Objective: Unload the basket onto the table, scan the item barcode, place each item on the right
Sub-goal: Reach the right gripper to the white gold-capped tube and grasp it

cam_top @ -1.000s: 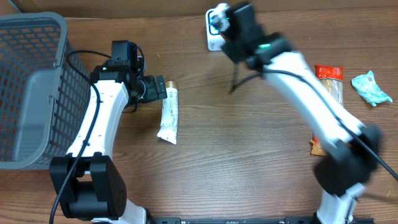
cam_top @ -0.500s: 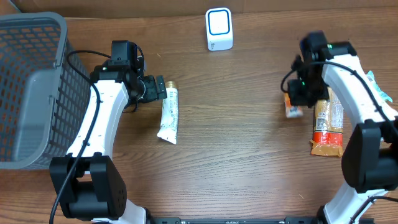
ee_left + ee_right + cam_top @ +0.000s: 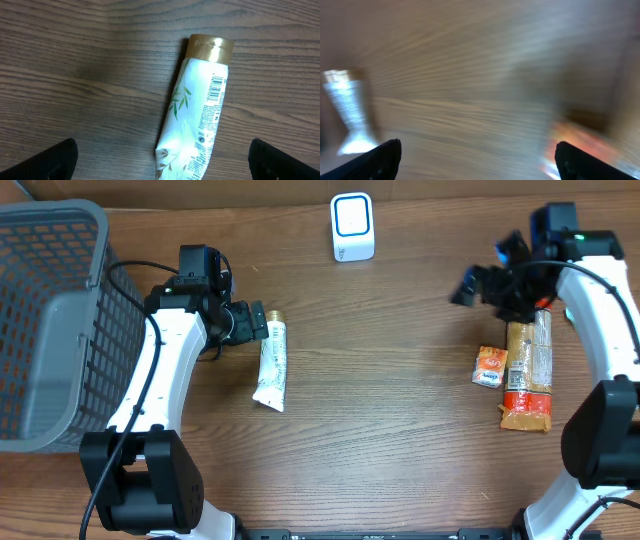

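Note:
A white tube with a gold cap lies left of centre; its printed barcode faces up. My left gripper hovers open at the cap end, and in the left wrist view the tube lies between the wide-apart fingers. The white scanner with a blue ring stands at the back. A small orange packet lies on the table at the right. My right gripper is blurred above and behind it, open and empty.
A grey basket fills the left edge. A long orange snack pack lies beside the small packet, under the right arm. The right wrist view is motion-blurred, with an orange smear at its right.
My right gripper carried the small orange packet from the scanner to the right side, opened, left it beside the long pack and pulled up and back. The left arm stayed still.

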Robot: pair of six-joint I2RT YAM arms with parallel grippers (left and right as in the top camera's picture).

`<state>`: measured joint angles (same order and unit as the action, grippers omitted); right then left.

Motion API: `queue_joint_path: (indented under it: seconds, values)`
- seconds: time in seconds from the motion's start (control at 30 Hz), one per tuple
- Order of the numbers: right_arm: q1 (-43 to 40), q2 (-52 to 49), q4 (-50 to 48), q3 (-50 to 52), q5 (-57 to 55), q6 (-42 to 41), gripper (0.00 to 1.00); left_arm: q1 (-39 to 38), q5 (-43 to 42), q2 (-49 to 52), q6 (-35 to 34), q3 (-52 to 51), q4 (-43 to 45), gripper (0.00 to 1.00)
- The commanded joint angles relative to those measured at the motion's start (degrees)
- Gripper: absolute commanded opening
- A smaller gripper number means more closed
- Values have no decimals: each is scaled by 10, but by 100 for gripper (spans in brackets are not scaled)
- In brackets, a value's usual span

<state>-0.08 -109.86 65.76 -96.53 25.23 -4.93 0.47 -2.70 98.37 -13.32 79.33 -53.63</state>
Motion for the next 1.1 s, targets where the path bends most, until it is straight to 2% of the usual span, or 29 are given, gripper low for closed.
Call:
queue_joint_path:
  seconds: [0.0, 0.07, 0.17, 0.27, 0.37, 0.6, 0.7, 0.87, 1.0, 1.03, 1.07]
  values:
    - [55, 2, -62, -2, 177, -3, 100, -1, 4, -5, 11, 6, 0, 100]
    - [89, -8, -101, 4, 184, -11, 100, -1, 4, -5, 11, 6, 0, 100]
    - [149, -32, -159, 20, 183, -67, 98, -1, 4, -5, 11, 6, 0, 100]
    - [219, -76, -201, 28, 143, -185, 74, -1, 4, -5, 11, 6, 0, 100]
    - [274, -118, -233, 28, 104, -276, 68, -1, 4, -5, 11, 6, 0, 100]
    - [365, -176, -317, 28, 98, -300, 62, -1, 4, -5, 11, 6, 0, 100]
    - [391, -200, -350, 28, 79, -340, 63, -1, 4, -5, 11, 6, 0, 100]
    - [414, -227, -405, 28, 82, -341, 62, -1, 4, -5, 11, 6, 0, 100]
    - [421, -230, -412, 28, 42, -341, 51, -1, 4, -5, 11, 6, 0, 100]
    - [421, -230, -410, 28, 41, -341, 45, -1, 4, -5, 11, 6, 0, 100]
    - [421, -230, -406, 28, 42, -341, 35, -1, 4, -5, 11, 6, 0, 100]
